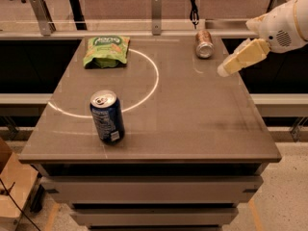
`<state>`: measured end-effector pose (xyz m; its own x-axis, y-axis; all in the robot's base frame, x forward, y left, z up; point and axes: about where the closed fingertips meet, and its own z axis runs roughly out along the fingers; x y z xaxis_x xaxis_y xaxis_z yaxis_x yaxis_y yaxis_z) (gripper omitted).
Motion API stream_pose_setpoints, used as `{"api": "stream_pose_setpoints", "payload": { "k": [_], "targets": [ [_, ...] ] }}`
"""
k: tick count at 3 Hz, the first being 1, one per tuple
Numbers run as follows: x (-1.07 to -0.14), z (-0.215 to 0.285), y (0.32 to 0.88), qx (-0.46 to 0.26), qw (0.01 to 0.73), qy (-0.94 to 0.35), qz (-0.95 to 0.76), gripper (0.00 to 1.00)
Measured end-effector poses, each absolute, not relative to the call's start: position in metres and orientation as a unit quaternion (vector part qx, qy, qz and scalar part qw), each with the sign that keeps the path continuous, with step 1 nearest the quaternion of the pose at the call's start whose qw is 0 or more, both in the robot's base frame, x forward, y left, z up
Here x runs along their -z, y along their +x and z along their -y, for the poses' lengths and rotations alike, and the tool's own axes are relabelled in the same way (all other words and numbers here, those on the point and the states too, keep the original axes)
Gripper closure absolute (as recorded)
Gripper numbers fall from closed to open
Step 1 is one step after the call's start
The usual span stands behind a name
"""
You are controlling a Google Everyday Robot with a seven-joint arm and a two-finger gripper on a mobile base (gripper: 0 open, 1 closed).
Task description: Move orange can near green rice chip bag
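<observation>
The orange can [204, 44] lies on its side at the far right of the grey table [192, 119], its silver top facing me. The green rice chip bag [106, 50] lies flat at the far left of the table. My gripper [226, 69], with pale yellow fingers, hangs above the table's right edge, a little to the right of and nearer than the orange can, and touches nothing.
A taller dark blue can [107, 116] stands upright near the front left. A white curved line [153, 83] runs across the tabletop. A rail with metal posts [156, 6] runs behind the table. A cardboard box [12, 186] sits on the floor at the left.
</observation>
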<state>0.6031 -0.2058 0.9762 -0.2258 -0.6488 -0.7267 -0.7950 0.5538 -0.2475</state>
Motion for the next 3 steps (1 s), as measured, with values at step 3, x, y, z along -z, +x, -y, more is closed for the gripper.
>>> {"api": "stream_pose_setpoints", "payload": {
  "k": [3],
  "targets": [
    [-0.954, 0.203, 0.668, -0.130, 0.503, -0.390, -0.760, 0.00]
  ]
}}
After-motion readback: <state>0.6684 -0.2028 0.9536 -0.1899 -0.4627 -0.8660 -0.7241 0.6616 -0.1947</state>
